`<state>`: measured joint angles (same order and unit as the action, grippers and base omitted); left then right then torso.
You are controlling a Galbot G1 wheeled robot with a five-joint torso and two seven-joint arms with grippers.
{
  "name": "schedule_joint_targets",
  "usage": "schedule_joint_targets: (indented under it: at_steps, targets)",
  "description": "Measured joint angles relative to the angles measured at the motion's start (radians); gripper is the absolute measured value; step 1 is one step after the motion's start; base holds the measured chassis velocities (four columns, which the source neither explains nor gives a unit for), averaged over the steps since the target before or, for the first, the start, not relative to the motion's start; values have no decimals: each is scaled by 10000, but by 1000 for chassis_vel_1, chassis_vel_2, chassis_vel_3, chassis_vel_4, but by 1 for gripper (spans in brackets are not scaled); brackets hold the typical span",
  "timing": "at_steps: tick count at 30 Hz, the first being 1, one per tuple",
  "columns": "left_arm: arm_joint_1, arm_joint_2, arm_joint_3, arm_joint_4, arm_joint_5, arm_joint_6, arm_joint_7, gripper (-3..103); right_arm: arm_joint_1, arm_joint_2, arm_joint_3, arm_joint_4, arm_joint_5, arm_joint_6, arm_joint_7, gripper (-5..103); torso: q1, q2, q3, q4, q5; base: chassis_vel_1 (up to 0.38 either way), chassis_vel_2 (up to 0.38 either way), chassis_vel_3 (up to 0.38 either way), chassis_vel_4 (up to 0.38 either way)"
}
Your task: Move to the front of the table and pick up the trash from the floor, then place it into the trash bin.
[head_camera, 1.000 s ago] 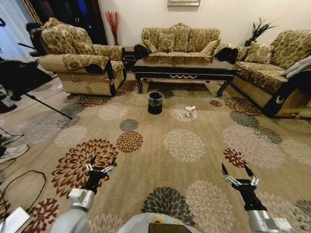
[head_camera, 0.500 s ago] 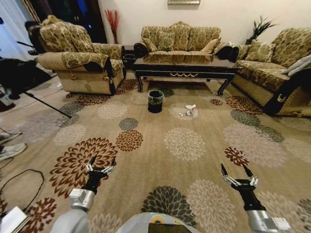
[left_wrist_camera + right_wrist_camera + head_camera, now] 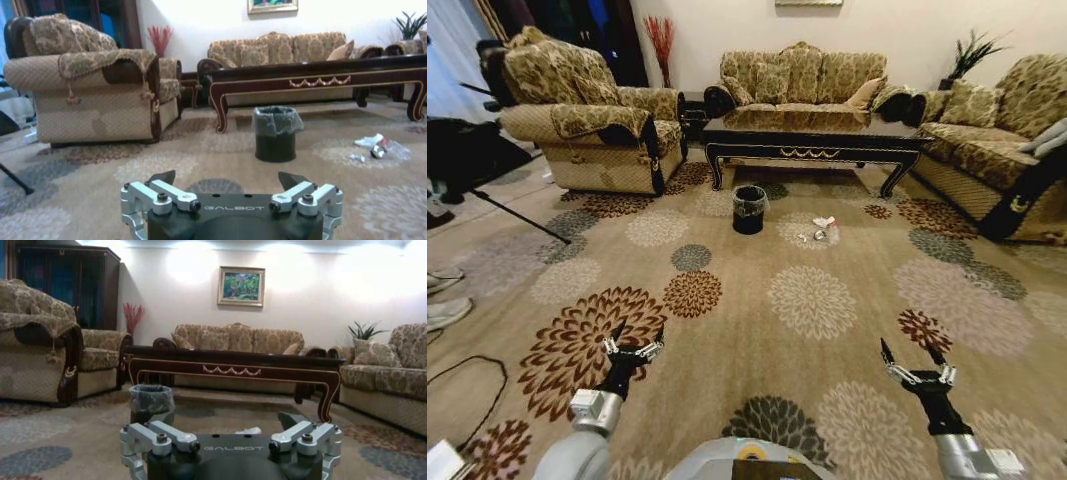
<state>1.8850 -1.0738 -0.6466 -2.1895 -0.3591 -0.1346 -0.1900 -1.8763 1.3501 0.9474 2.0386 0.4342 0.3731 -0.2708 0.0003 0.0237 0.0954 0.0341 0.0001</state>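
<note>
The dark glossy table [image 3: 805, 153] stands far ahead across the flowered carpet floor [image 3: 747, 300]. In front of it stands the small black trash bin [image 3: 748, 209] with a clear liner. To the bin's right, a few small white and grey trash scraps [image 3: 819, 229] lie on the carpet. My left gripper [image 3: 638, 330] and right gripper [image 3: 908, 350] hang low and open near me, far from the trash. The left wrist view shows the left gripper [image 3: 227, 176], bin [image 3: 275, 134], trash [image 3: 377, 147] and table [image 3: 313, 80]. The right wrist view shows the right gripper [image 3: 227, 416], bin [image 3: 151, 402] and table [image 3: 233, 369].
An armchair [image 3: 587, 120] stands at the left, a sofa [image 3: 797, 80] behind the table and another sofa [image 3: 1007, 130] at the right. Black equipment on a stand [image 3: 467, 155], shoes [image 3: 442, 300] and a cable [image 3: 467, 385] lie at the left. Open carpet stretches ahead.
The whole view has shifted a little, so the camera has moved; shoes and cable at the left slid toward the edge. Both grippers hold the same open pose.
</note>
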Motion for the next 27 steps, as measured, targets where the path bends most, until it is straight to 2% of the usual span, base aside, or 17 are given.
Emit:
schedule_joint_targets:
  at_steps: [4, 8, 17, 23, 27]
  targets:
    - [-50, -39, 1, 103, 85, -273, -10, 100, 11, -4, 0, 0, -1, -8, 2, 100, -1, -11, -18, 0, -1, -122, 126, 117, -97]
    - [-167, -111, 23, 271, 94, -786, -61, 100, 35, -1, -7, 3, -17, -46, 126, 100, -2, -4, -14, -3, -3, -116, 123, 102, -111]
    - [-171, -142, -83, 460, -11, -1101, -89, 100, 87, 3, -23, 14, -49, -76, 171, 100, -2, 33, 20, -2, -2, -161, 154, 156, -143]
    - [-72, -158, -173, 501, -324, -1102, -6, 101, 68, 19, -24, 42, -119, -75, 219, 100, -2, 51, 36, -2, 0, -163, 141, 151, -148]
    - [-38, -192, -205, 579, -315, -1073, -82, 97, 12, 17, 7, 37, -172, -35, 206, 100, -3, 61, 43, -2, -2, -128, 128, 128, -128]
